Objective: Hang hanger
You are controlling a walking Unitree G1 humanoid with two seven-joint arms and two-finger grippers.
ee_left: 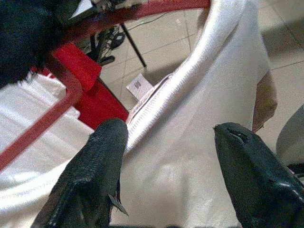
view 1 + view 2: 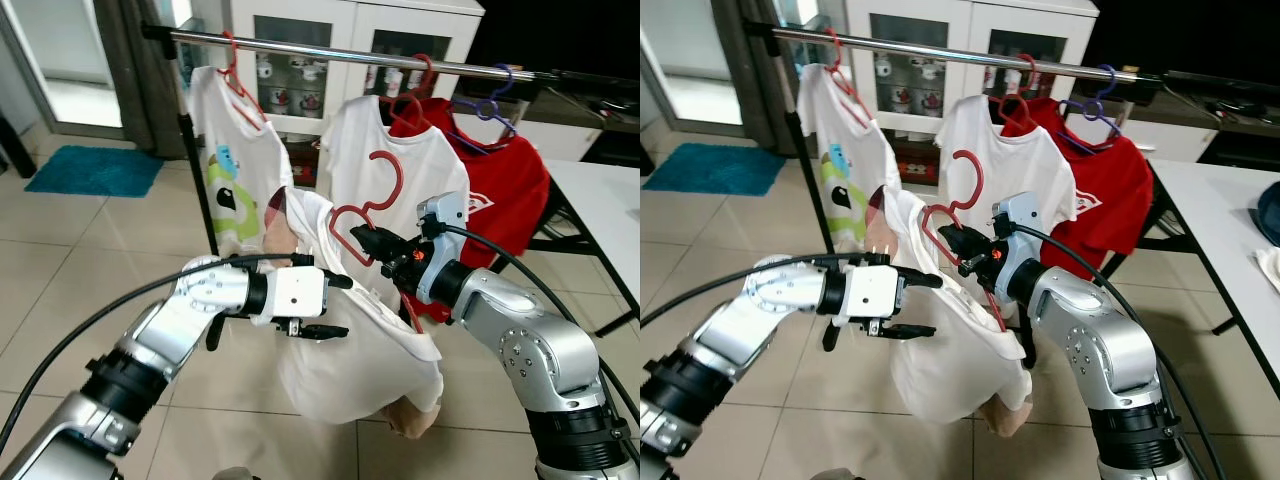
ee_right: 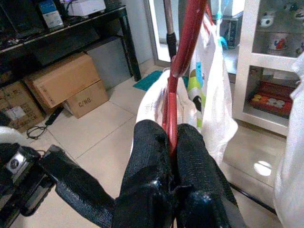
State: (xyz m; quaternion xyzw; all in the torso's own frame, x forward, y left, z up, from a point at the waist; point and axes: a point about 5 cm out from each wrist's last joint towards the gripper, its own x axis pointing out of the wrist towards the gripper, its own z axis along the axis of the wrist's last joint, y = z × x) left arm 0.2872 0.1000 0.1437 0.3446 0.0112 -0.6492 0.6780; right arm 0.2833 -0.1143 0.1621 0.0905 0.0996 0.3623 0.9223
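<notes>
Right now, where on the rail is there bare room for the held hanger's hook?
Bare rail lies between the left white shirt and the middle white shirt. Rightward it is crowded: that shirt's hanger, the red shirt, a purple hanger. The right hand grips the red hanger.

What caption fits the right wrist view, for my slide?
Right gripper shut on red hanger carrying a white shirt.

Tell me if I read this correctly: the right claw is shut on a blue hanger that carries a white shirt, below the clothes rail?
Not quite. The hanger in the right claw is red, not blue, as the right wrist view shows. The rest holds: the claw is shut on it, it carries a white shirt, and both are below the clothes rail.
</notes>
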